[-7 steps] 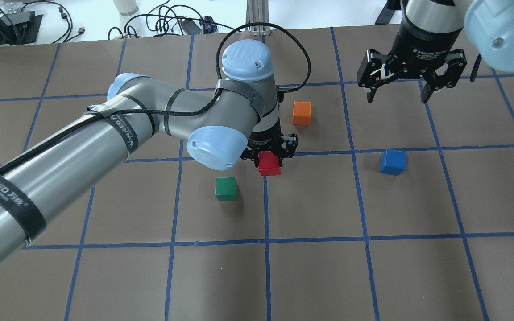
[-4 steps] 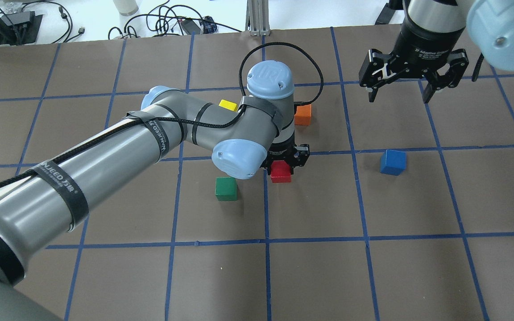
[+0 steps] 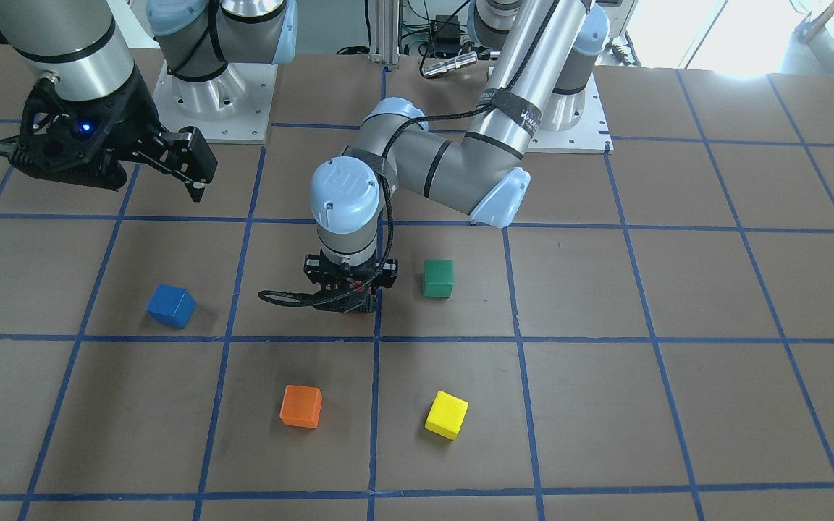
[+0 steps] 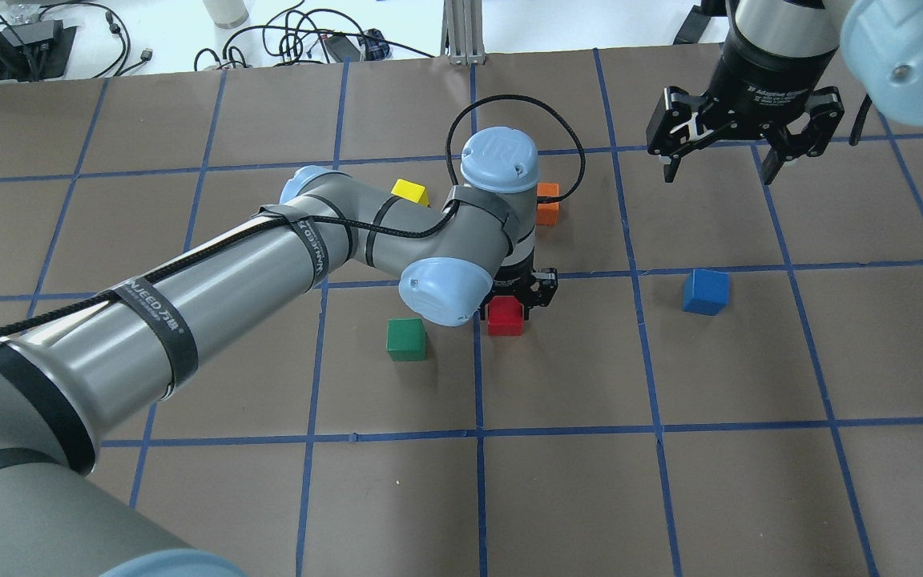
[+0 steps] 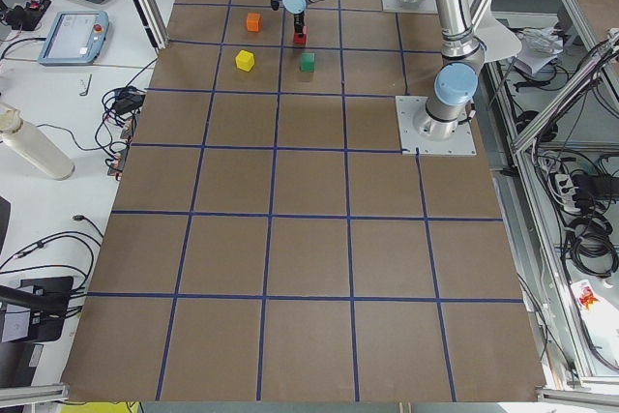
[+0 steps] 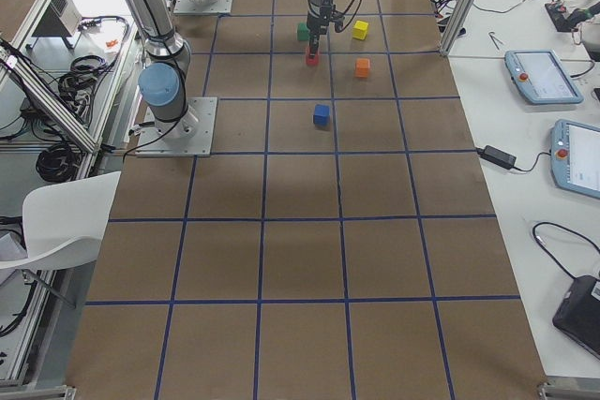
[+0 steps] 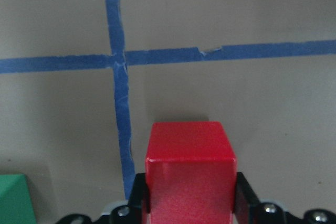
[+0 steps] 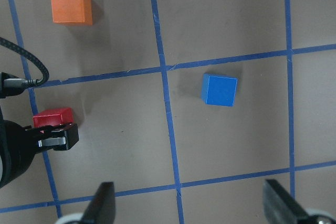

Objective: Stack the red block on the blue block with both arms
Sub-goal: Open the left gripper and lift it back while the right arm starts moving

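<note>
Watching the left wrist feed, I see the left gripper [image 7: 190,204] clenched on the red block [image 7: 189,156], one black finger [image 7: 140,199] pressed to each side face. On the overhead view that block sits low over the table [image 4: 590,497], just right of a blue tape line [image 4: 477,385] and close to a crossing; I cannot tell whether it touches the surface. The green block [image 4: 406,339] lies near it on the other side of that line. The orange block [image 4: 548,212] and yellow block [image 4: 411,192] lie farther back, partly hidden behind the left arm [image 4: 213,288]. The blue block [image 4: 705,291] rests flat on the table in the next square to the right, well apart from the red one. My right gripper [image 4: 718,172] hangs above the table beyond the blue block, its fingers spread wide and holding nothing.
</note>
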You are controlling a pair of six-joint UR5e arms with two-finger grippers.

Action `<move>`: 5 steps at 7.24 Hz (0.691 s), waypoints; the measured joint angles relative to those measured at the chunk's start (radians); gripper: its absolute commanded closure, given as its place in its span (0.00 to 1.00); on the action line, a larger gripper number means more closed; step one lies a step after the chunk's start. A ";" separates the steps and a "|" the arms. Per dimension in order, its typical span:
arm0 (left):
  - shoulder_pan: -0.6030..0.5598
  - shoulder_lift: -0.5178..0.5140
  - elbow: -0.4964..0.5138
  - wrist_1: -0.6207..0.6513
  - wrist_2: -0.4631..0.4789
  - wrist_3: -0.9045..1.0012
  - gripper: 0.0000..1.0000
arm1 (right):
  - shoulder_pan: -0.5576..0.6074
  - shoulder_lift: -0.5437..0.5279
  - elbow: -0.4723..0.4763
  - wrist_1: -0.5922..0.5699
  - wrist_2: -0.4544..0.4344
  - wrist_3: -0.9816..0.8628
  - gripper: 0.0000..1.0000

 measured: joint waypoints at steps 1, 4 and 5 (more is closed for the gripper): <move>0.002 0.019 0.009 -0.019 0.002 0.000 0.00 | 0.000 0.000 0.000 0.000 0.000 0.000 0.00; 0.078 0.119 0.102 -0.228 0.005 0.027 0.00 | -0.001 0.000 0.005 0.006 0.000 -0.002 0.00; 0.132 0.162 0.131 -0.308 0.004 0.054 0.00 | -0.001 -0.002 0.007 0.011 0.000 -0.007 0.00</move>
